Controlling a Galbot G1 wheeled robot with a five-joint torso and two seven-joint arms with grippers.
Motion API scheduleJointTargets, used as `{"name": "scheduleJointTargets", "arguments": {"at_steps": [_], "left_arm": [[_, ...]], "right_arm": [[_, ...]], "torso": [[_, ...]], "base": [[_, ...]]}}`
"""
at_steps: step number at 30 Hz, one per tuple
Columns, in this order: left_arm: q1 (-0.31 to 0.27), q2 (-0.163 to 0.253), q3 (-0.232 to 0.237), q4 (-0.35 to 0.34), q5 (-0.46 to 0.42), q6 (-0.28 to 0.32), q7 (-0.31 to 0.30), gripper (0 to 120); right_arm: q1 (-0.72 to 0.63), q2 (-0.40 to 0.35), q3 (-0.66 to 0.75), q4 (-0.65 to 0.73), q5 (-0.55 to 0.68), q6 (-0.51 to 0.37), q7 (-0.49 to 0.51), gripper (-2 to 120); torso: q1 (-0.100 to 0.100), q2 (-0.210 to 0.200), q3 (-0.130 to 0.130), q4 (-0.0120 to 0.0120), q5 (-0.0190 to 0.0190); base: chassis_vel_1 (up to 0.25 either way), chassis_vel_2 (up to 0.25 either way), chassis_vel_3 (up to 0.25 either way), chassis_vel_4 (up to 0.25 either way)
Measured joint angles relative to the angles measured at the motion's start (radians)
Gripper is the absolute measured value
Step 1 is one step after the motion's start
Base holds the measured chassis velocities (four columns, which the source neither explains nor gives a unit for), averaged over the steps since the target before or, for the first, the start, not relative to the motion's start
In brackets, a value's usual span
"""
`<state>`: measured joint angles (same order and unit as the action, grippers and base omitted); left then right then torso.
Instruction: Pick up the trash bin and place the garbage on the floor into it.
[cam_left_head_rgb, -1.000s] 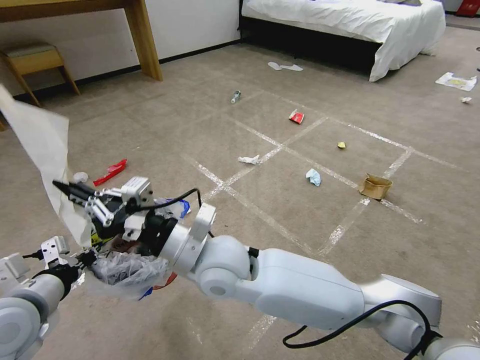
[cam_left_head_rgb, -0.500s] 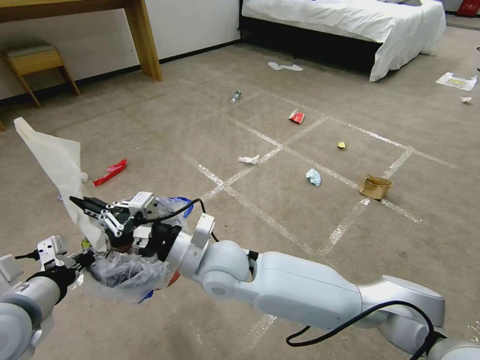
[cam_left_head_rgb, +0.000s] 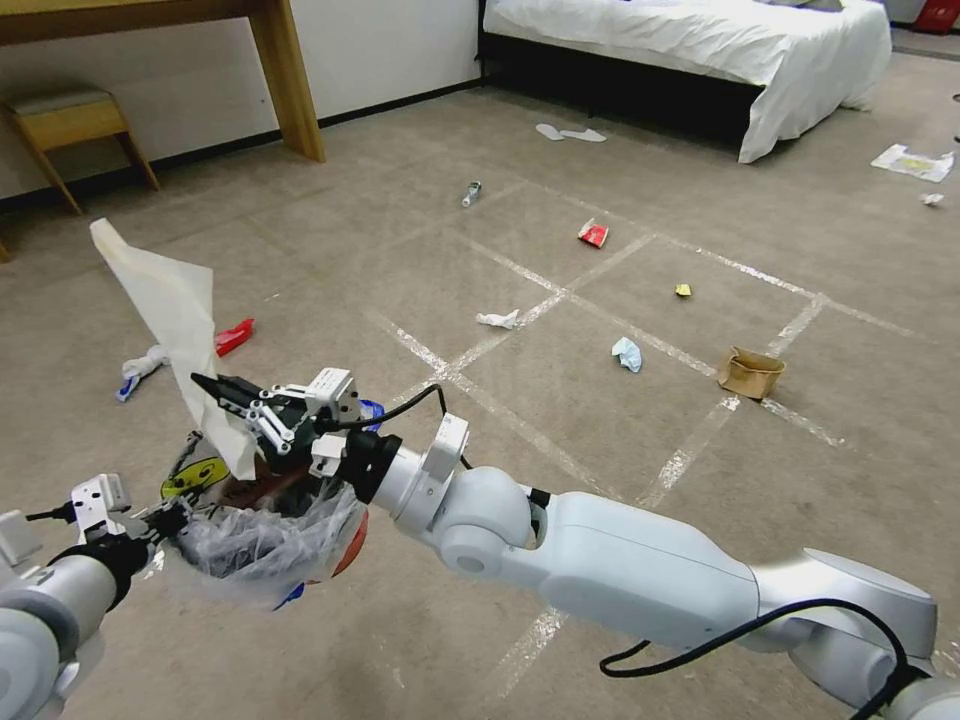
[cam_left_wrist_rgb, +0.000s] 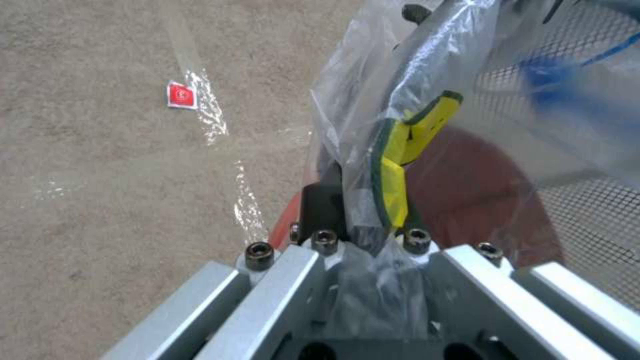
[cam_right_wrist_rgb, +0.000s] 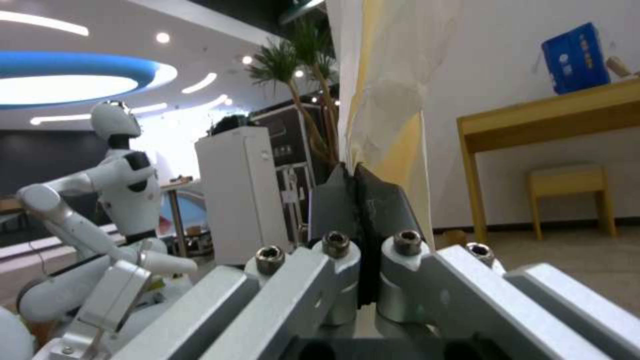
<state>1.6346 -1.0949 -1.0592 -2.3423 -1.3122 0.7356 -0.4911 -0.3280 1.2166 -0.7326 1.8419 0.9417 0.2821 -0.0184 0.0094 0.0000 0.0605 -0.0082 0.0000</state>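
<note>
The trash bin (cam_left_head_rgb: 340, 548), a small mesh basket with a red base, lined with crinkly clear plastic, hangs low at the left, with my left gripper (cam_left_head_rgb: 165, 520) shut on its rim. In the left wrist view the left gripper (cam_left_wrist_rgb: 347, 210) pinches the rim and bag of the bin (cam_left_wrist_rgb: 480, 200), and a yellow-green smiley-face piece sits at the rim. My right gripper (cam_left_head_rgb: 212, 386) is shut on a white paper sheet (cam_left_head_rgb: 165, 300) that stands up from it, just above the bin's far edge. The right wrist view shows the right gripper (cam_right_wrist_rgb: 360, 195) clamped on the sheet (cam_right_wrist_rgb: 380, 75).
Garbage lies across the taped carpet floor (cam_left_head_rgb: 420, 260): a red wrapper (cam_left_head_rgb: 232, 337), a tissue (cam_left_head_rgb: 140, 368), another tissue (cam_left_head_rgb: 498, 319), a blue mask (cam_left_head_rgb: 627, 353), a brown paper bag (cam_left_head_rgb: 750, 372), a second red wrapper (cam_left_head_rgb: 593, 234) and a bottle (cam_left_head_rgb: 470, 193). A bed (cam_left_head_rgb: 700, 50) stands at the back.
My right gripper has carried the paper sheet to the right and lower, bringing it over the bin. The left gripper and bin have stayed put.
</note>
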Motion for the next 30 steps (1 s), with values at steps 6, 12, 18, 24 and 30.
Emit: {"name": "scheduleJointTargets", "arguments": {"at_steps": [6, 12, 18, 24, 30], "left_arm": [[0.008, 0.003, -0.009, -0.008, -0.006, 0.000, -0.001, 0], [0.010, 0.001, -0.009, -0.018, -0.009, 0.000, -0.002, 0], [0.010, 0.001, -0.012, -0.034, -0.022, 0.000, -0.007, 0], [0.014, 0.001, -0.015, -0.047, -0.027, 0.000, -0.010, 0], [0.019, 0.002, -0.019, -0.053, -0.031, 0.000, -0.011, 0]], "right_arm": [[0.000, -0.019, 0.003, 0.012, 0.009, -0.005, -0.003, 0], [0.003, -0.021, -0.003, 0.006, 0.006, -0.005, -0.004, 0], [-0.003, -0.015, -0.020, -0.018, -0.008, 0.007, -0.011, 0], [-0.010, -0.007, -0.037, -0.045, -0.020, 0.018, -0.019, 0], [-0.021, -0.008, -0.046, -0.071, -0.037, 0.031, -0.031, 0]], "torso": [[0.000, 0.000, 0.000, -0.0001, 0.0000], [0.000, 0.000, 0.000, 0.0000, 0.0000], [0.000, 0.000, 0.000, 0.0000, 0.0000], [0.000, 0.000, 0.000, 0.0000, -0.0001], [0.000, 0.000, 0.000, 0.0000, -0.0001]], "base": [[0.000, 0.000, 0.000, 0.000], [0.000, 0.000, 0.000, 0.000], [0.000, 0.000, 0.000, 0.000], [0.000, 0.000, 0.000, 0.000], [0.000, 0.000, 0.000, 0.000]]}}
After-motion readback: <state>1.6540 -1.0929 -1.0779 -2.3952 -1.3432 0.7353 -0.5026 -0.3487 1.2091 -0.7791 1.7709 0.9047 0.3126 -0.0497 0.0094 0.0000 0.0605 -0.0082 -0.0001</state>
